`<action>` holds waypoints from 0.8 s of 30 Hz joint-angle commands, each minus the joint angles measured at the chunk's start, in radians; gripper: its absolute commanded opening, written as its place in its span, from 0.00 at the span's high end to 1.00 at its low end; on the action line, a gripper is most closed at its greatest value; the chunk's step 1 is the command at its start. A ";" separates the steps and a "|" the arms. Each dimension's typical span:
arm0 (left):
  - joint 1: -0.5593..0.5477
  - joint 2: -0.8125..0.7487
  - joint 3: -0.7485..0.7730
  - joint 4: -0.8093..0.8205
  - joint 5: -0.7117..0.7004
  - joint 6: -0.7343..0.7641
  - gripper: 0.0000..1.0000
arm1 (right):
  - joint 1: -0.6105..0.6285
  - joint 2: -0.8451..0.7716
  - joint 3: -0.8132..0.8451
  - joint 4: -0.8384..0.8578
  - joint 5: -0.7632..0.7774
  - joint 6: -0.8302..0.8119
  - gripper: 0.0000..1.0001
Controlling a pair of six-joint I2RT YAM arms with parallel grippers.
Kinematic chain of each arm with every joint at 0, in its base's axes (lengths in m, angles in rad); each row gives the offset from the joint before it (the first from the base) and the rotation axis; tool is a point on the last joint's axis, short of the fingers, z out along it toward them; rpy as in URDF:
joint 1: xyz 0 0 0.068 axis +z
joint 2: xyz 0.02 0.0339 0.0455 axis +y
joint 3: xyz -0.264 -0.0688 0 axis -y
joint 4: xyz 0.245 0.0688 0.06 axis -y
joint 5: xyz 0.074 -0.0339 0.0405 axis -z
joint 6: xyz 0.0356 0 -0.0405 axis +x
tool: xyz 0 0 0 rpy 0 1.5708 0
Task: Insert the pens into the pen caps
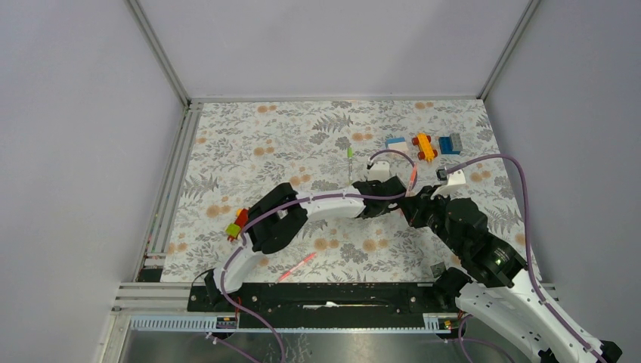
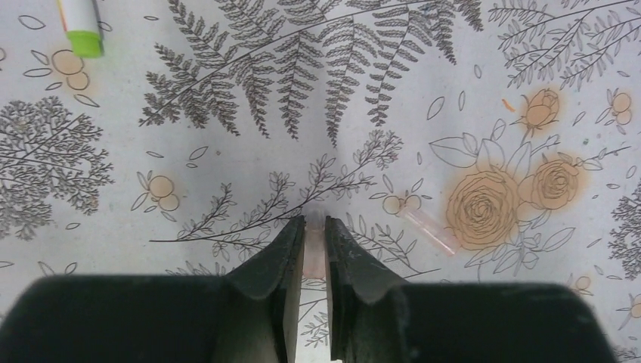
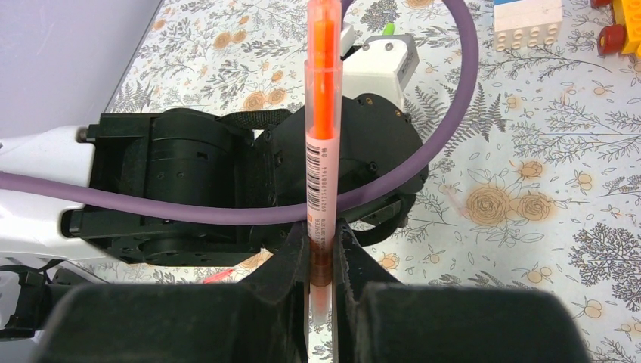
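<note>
Where the two arms meet at mid-tabletop (image 1: pixel 257 136), the right pincer (image 3: pixel 321 243) is clamped on a pink pen (image 3: pixel 323 113). It grips low on the barrel, with most of the pen's length sticking out past the fingertips toward the left arm's wrist.

Pen: see-through barrel, orange-pink core, white barcode label just above the grip.

Left pincer (image 2: pixel 315 228) points down at the cloth with its jaws drawn in to a narrow slot. A small pale pink cap (image 2: pixel 314 249) fills that slot, a pad on either side of it. The cap is short, translucent and faint against the print. A second pale cap (image 2: pixel 431 228) lies flat on the cloth just right of the left pincer, clear of the fingers.

A green-tipped pen (image 1: pixel 349 157), white-bodied, lies beyond the left pincer toward the far side. A loose pink pen (image 1: pixel 298 266) lies aslant near the front edge, between the two bases.

Edges: grey walls on the left, far and right sides, and a metal rail (image 1: pixel 170 189) along the left edge. A toy car (image 1: pixel 425 147) and blue blocks (image 1: pixel 451 144) sit at the far right. A red-yellow block (image 1: pixel 238 221) sits beside the left arm's elbow. The far-left stretch of cloth has open room. A purple cable (image 3: pixel 453 98) loops close around the held pen.
</note>
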State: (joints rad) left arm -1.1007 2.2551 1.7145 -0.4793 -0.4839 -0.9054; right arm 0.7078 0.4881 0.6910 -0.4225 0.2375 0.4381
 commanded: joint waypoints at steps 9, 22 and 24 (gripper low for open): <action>-0.007 -0.145 -0.261 -0.037 0.007 0.082 0.95 | -0.007 0.007 0.035 0.021 0.005 0.000 1.00; 0.035 -0.371 -0.581 -0.069 0.173 0.170 0.93 | -0.005 0.032 0.054 0.017 -0.003 0.007 1.00; 0.038 -0.381 -0.585 -0.099 0.180 0.188 0.89 | -0.005 0.033 0.052 0.020 -0.003 0.008 1.00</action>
State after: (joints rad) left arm -1.0756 1.8809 1.1812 -0.4252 -0.3897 -0.7818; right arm 0.7078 0.5129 0.7040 -0.4328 0.2348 0.4393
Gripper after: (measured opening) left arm 0.112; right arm 0.110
